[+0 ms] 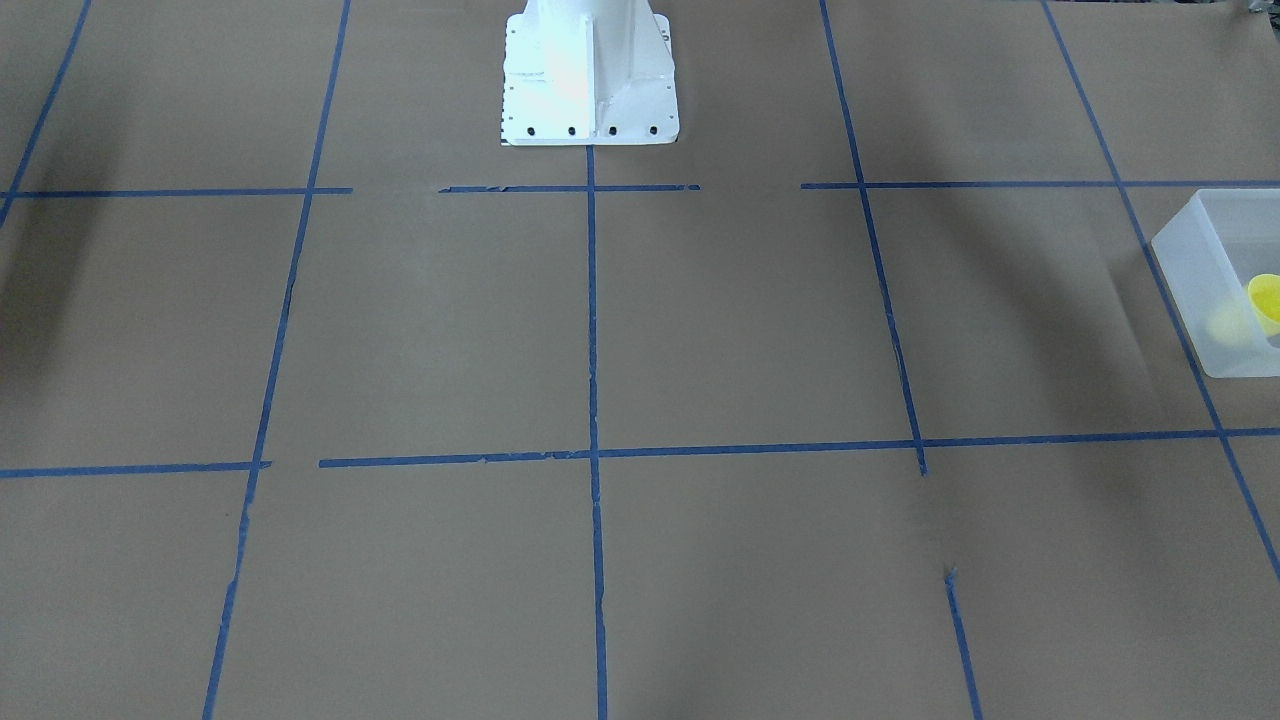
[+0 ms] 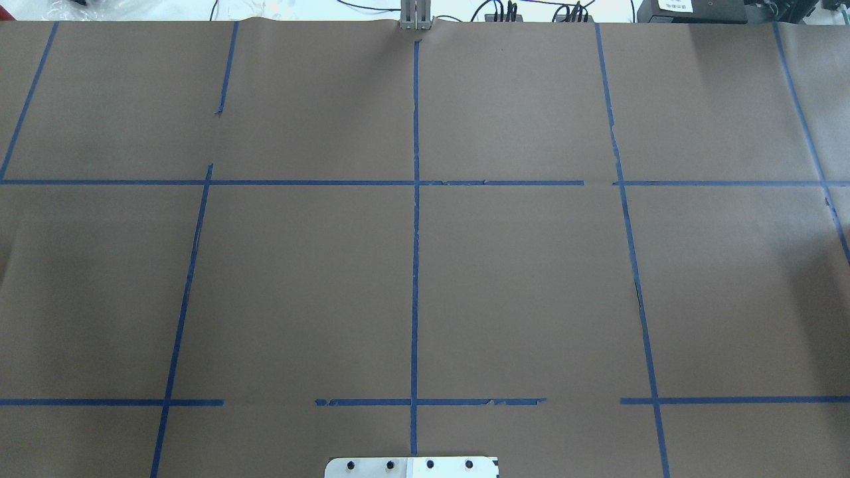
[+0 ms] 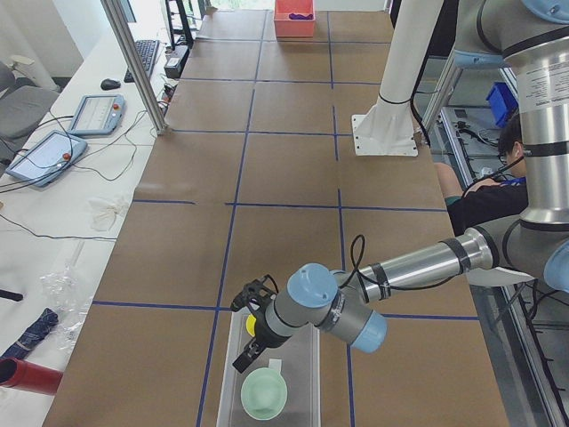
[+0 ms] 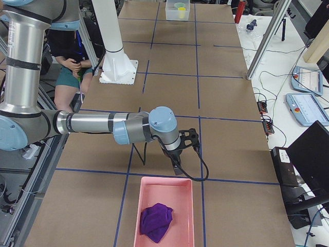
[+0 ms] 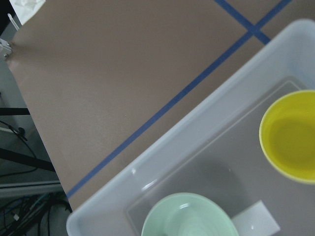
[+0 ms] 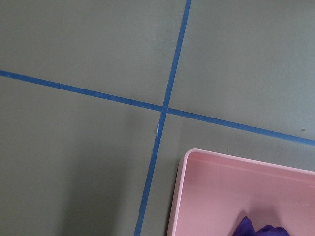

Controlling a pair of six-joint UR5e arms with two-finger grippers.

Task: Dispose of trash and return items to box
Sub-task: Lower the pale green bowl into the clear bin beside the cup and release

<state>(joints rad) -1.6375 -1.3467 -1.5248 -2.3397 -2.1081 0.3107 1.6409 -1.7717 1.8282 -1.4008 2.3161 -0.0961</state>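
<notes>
**Item 1.** Small yellow tapered plastic cup. It stands mouth up inside the box, at the end beneath the left pincer. I judge it light, stiff, thin-walled and rather slick. If I had to lift it, I would pinch across the rim, one finger inside and one outside, squeezing gently so it does not pop free.

**Item 2.** Shallow pale mint-green round plastic bowl. It sits upright in the same box, near the cup but apart from it, with a small white label just beside it on the box floor. It is probably light and rigid. The low sloping wall offers little to pinch, so the rim is again where I would take hold.

**Item 3.** Translucent frosted-white rectangular plastic box. It rests on the brown paper-covered counter at the robot's left end. Both items lie in it, so the return looks done to me.

**Item 4.** Pink rectangular plastic tray. It sits at the counter's right end and holds a crumpled purple cloth. The cloth looks soft and limp, graspable at any bunched fold.

**Item 5.** Left pincer. It hangs over the box's cup end. Its jaws stand wide open.

**Item 6.** Right pincer. It hangs above the counter just beside the pink tray. It too is wide open
</notes>
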